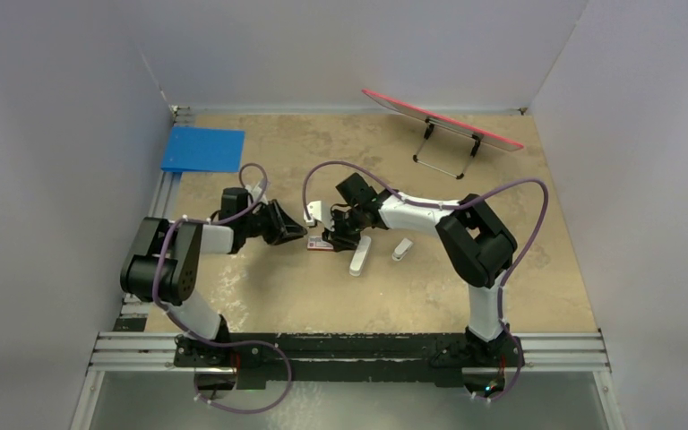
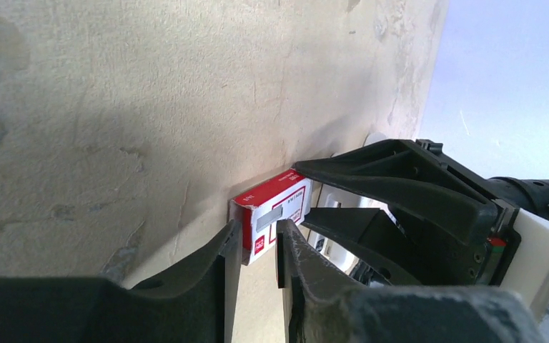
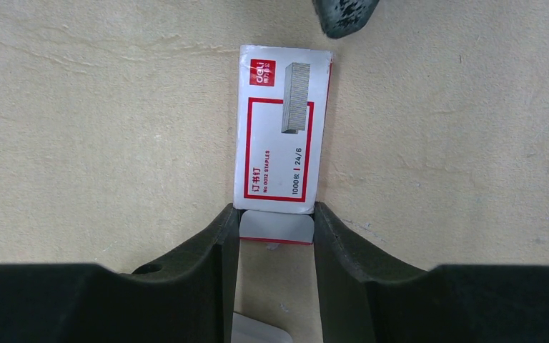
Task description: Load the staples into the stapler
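Observation:
The red-and-white staple box (image 1: 320,243) lies flat on the table between the two arms. The staples themselves are hidden; only their picture shows on the lid (image 3: 284,128). My right gripper (image 3: 276,209) has a finger on each side of the box's near end, where a flap (image 3: 277,229) hangs open. From the opposite end, my left gripper (image 2: 259,229) has its jaws a little apart, with the box end (image 2: 271,214) right at the tips. The white stapler (image 1: 360,254) rests on the table just right of the box, untouched.
A shorter white piece (image 1: 401,249) lies right of the stapler. A blue folder (image 1: 203,149) is at the back left. A red-edged board on a wire stand (image 1: 443,121) is at the back right.

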`<state>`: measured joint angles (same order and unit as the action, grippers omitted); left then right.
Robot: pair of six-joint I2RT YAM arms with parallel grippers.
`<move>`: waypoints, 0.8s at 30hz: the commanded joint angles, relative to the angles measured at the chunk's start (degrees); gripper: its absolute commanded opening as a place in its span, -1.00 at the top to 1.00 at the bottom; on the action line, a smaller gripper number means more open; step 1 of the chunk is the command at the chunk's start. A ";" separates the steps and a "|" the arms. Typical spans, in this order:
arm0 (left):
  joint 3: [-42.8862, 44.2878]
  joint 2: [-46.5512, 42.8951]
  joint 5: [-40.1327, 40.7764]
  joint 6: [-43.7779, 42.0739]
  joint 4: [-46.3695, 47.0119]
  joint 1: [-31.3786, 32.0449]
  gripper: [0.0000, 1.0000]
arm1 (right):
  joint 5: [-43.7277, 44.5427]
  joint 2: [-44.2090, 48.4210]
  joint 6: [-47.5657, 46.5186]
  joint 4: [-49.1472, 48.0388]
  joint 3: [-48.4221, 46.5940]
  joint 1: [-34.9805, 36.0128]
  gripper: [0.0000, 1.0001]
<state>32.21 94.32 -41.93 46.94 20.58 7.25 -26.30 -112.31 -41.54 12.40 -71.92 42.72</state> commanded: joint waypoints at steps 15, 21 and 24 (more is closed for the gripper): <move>2.14 7.58 -9.20 1.90 6.34 1.98 0.83 | 5.56 -2.57 0.67 2.88 -1.20 0.10 0.22; 2.60 8.08 -10.14 2.36 6.99 2.10 0.92 | 5.73 -2.50 0.79 2.76 -1.16 0.10 0.21; 2.68 6.74 -7.95 1.29 5.10 2.07 1.00 | 5.75 -2.39 -0.36 3.90 -0.75 0.09 0.19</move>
<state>33.15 102.26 -49.58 48.95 24.14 8.99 -24.93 -112.51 -40.12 13.28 -72.64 42.92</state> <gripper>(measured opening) 0.016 0.407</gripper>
